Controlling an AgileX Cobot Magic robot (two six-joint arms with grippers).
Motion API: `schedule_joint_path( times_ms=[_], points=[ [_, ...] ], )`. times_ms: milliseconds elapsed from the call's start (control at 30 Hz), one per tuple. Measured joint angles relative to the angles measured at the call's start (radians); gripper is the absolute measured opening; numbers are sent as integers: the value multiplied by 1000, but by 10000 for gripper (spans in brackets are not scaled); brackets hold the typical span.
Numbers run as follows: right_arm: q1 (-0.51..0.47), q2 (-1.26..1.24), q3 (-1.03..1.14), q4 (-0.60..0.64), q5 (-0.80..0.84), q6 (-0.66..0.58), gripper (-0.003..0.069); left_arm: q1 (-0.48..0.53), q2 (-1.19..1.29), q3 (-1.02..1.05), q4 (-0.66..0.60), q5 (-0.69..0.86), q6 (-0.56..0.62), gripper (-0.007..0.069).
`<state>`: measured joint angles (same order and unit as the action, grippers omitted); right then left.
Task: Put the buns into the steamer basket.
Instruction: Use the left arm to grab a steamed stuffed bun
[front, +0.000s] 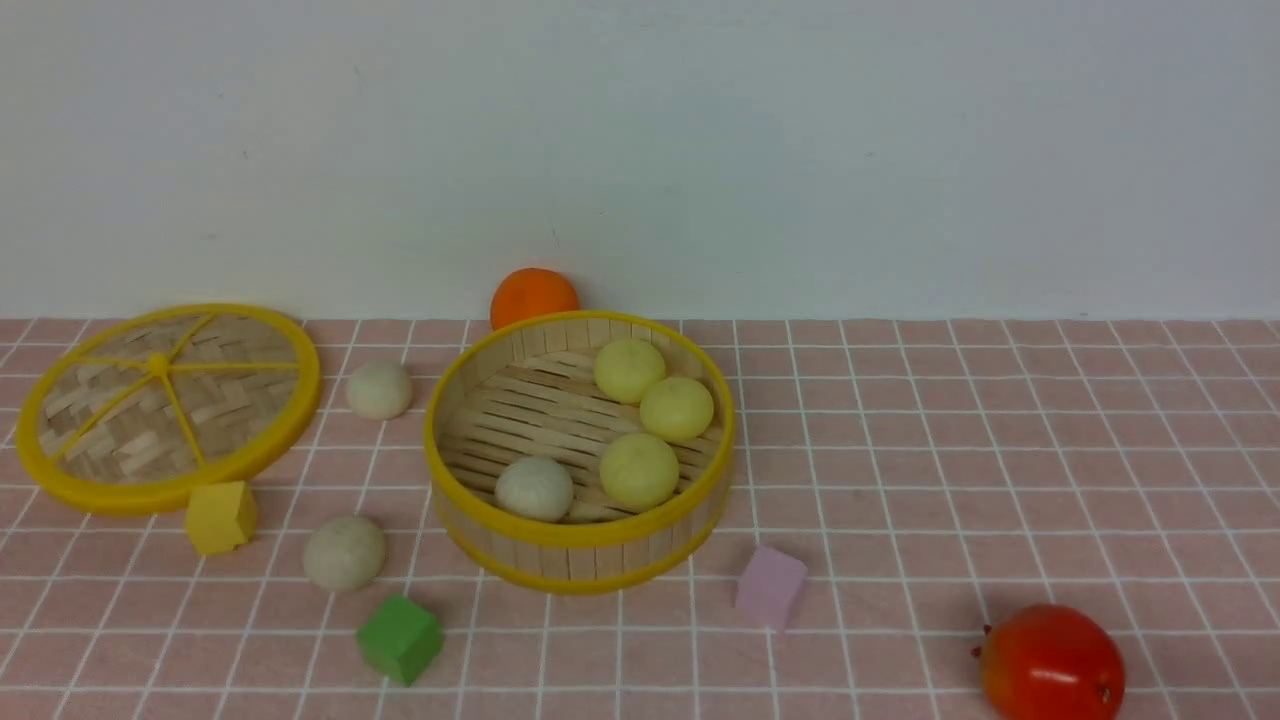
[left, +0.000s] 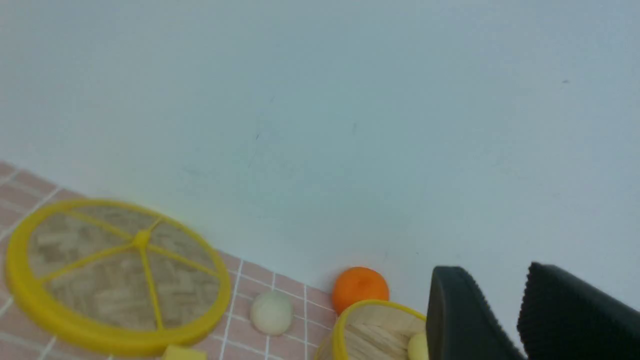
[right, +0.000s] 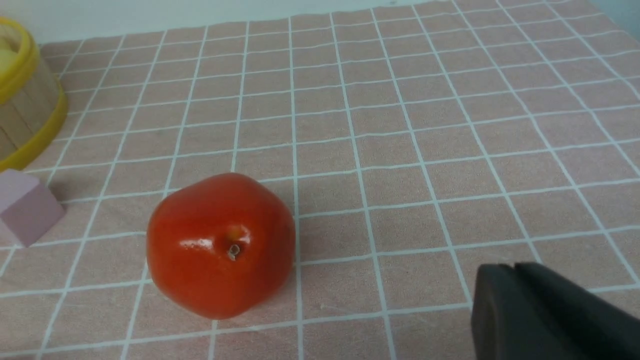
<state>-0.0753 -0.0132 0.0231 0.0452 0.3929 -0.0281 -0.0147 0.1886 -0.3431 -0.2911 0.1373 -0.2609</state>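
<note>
Pink-tiled desk (front: 1000, 450) under a pale wall (front: 640, 150). Two off-white buns (front: 344, 552) outside, left of steamer basket (front: 580, 535) holding four; nearer left end effector (left: 495, 280), spread, empty; right end effector (right: 515, 272) pinched shut, empty.

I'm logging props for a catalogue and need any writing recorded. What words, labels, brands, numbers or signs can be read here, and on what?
Readable text: none in any view.
The steamer basket, lid, buns, yellow cube, green cube, lilac cube, orange and red fruit show no markings.
The pink tablecloth carries only white grid lines; the wall is blank.
</note>
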Motion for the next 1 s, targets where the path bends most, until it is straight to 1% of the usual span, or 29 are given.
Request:
schedule_joint_path(
  times_ms=[33, 100, 133, 167, 200, 233, 267, 300, 333, 467, 633, 733, 800, 900, 1000],
  points=[
    [0, 0, 0, 0, 0, 0, 71, 0, 69, -110, 15, 78, 8, 241],
    [0, 0, 0, 0, 0, 0, 73, 0, 179, -239, 35, 231, 11, 241],
    [0, 0, 0, 0, 0, 0, 74, 0, 240, -297, 50, 304, 14, 241],
    [0, 0, 0, 0, 0, 0, 75, 0, 252, -307, 53, 304, 14, 241],
    [0, 0, 0, 0, 0, 0, 76, 0, 356, -372, 85, 402, 14, 241],
    [0, 0, 0, 0, 0, 0, 76, 0, 408, -388, 98, 416, 14, 241],
    [0, 0, 0, 0, 0, 0, 77, 0, 408, -391, 101, 417, 14, 241],
    [0, 0, 0, 0, 0, 0, 79, 0, 495, -403, 114, 404, 14, 241],
    [0, 0, 0, 0, 0, 0, 80, 0, 530, -403, 114, 388, 14, 241],
    [0, 0, 0, 0, 0, 0, 85, 0, 699, -404, 66, 345, 29, 241],
    [0, 0, 0, 0, 0, 0, 92, 0, 929, -464, 21, 400, 107, 241],
    [0, 0, 0, 0, 0, 0, 96, 0, 1067, -553, 11, 439, 123, 241],
    [0, 0, 0, 0, 0, 0, 97, -1, 1109, -586, 8, 453, 126, 241],
    [0, 0, 0, 0, 0, 0, 102, -56, 1250, -701, 54, 516, 129, 241],
    [0, 0, 0, 0, 0, 0, 104, -117, 1341, -766, 129, 571, 89, 241]
  ],
)
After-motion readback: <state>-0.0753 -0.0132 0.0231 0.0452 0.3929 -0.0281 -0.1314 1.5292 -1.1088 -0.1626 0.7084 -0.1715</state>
